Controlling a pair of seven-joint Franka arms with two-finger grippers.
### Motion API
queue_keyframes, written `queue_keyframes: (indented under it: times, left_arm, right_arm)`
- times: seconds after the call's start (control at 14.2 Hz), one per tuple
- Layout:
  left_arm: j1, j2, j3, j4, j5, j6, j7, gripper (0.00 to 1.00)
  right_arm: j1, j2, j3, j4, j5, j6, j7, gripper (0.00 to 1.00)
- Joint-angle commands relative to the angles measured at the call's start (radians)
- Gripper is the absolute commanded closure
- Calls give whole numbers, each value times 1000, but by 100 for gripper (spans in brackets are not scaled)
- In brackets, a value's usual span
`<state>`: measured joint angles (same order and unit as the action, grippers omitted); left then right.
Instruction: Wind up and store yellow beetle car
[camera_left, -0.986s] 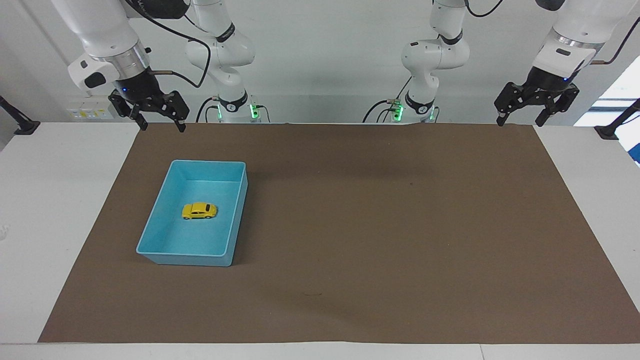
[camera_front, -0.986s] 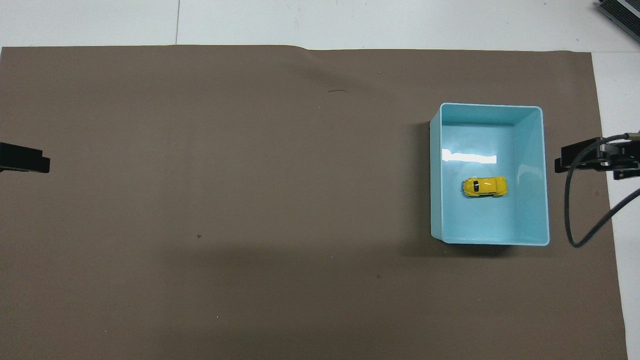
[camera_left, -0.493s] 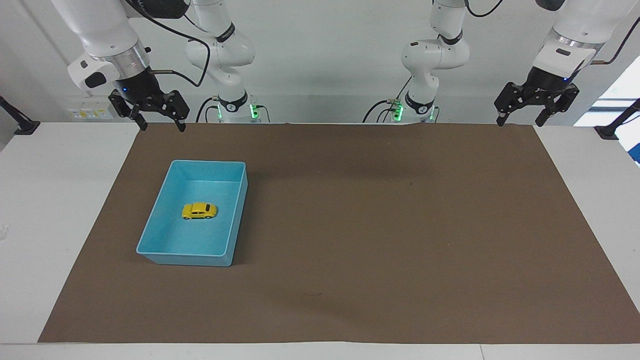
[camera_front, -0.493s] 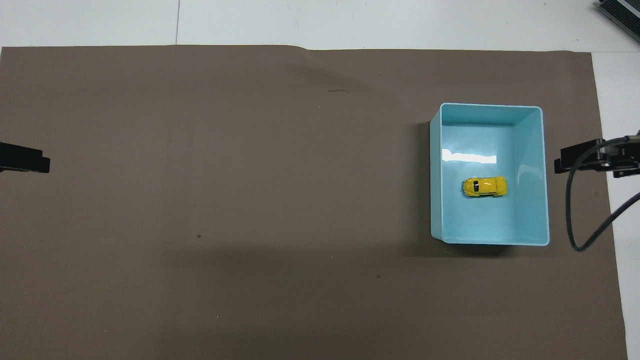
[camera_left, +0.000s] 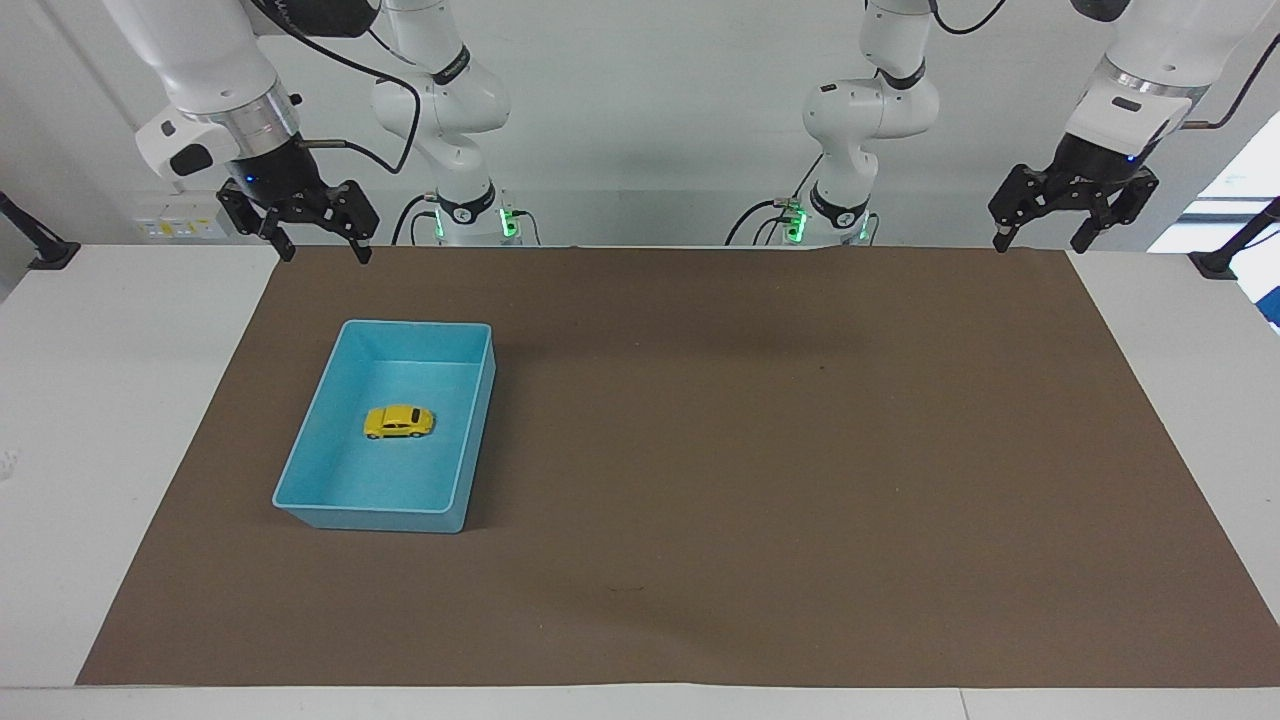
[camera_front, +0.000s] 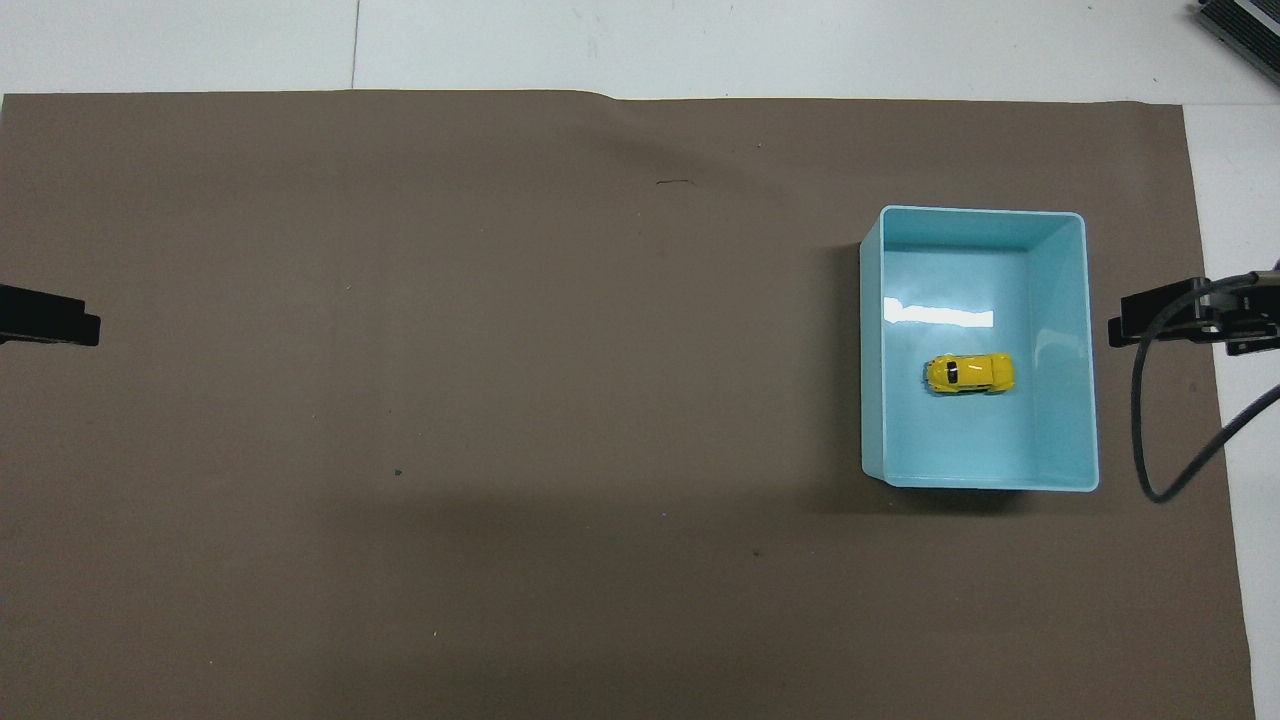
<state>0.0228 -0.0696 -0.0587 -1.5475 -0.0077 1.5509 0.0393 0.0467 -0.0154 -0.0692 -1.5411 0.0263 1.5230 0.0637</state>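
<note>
The yellow beetle car (camera_left: 399, 422) sits on its wheels in the light-blue bin (camera_left: 300, 455), left of centre in the facing view, long axis running across the frame. The right gripper (camera_left: 322, 251), jaws spread and empty, hangs at upper left, just above the bin in frame, so it looks the nearer. The left gripper (camera_left: 1040, 240), jaws also spread, waits at upper right, well apart. Only the bin walls hem in the car on the brown mat (camera_left: 800, 450) covering the bench (camera_left: 90, 400).
</note>
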Motion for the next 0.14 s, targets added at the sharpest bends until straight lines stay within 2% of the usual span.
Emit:
queue_keyframes:
  times: [0.0,0.07]
  left_arm:
    - [17,-15,-9,-13,-14,-11,-2,0]
    - [17,-15,-9,-13,-14,-11,-2,0]
  right_arm:
    - [-14,2,3,12,7,-6,-24,0]
    - [-13,2,2,12,7,-4,-19,0]
